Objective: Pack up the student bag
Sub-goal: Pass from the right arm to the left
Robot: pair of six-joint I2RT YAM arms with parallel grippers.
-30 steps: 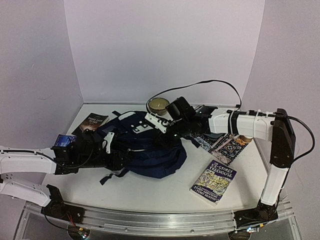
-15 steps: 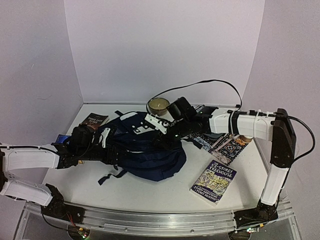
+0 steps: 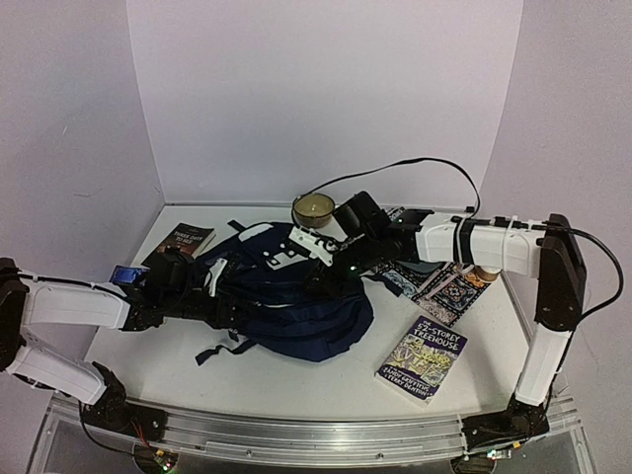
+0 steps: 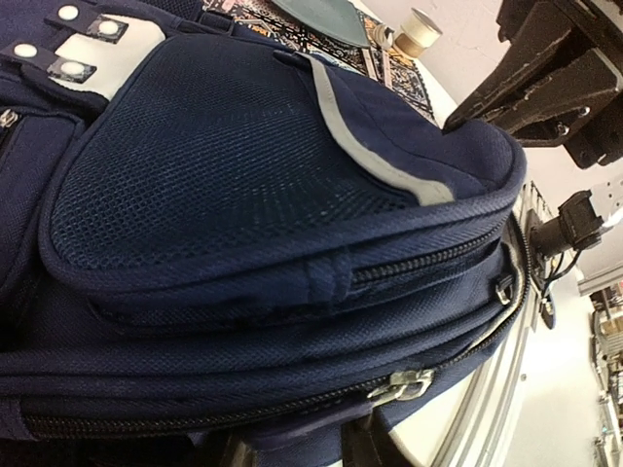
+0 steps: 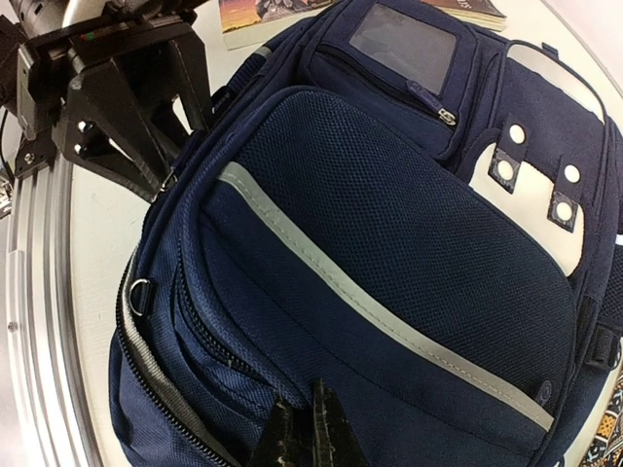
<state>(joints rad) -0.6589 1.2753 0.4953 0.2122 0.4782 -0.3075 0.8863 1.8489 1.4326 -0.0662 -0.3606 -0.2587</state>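
Desk (image 3: 326, 380): bag (image 3: 296, 326) lies flat in the middle, zips shut.
Left gripper (image 3: 222, 304): at the bag's side; cannot tell if apart.
Right gripper (image 5: 307, 433): fingers together on the bag.
Danger: a slipped pinch may drag the bag, not the zip.

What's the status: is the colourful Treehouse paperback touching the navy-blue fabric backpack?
Apart. The top external view shows bare white table between the navy-blue fabric backpack and the colourful Treehouse paperback.
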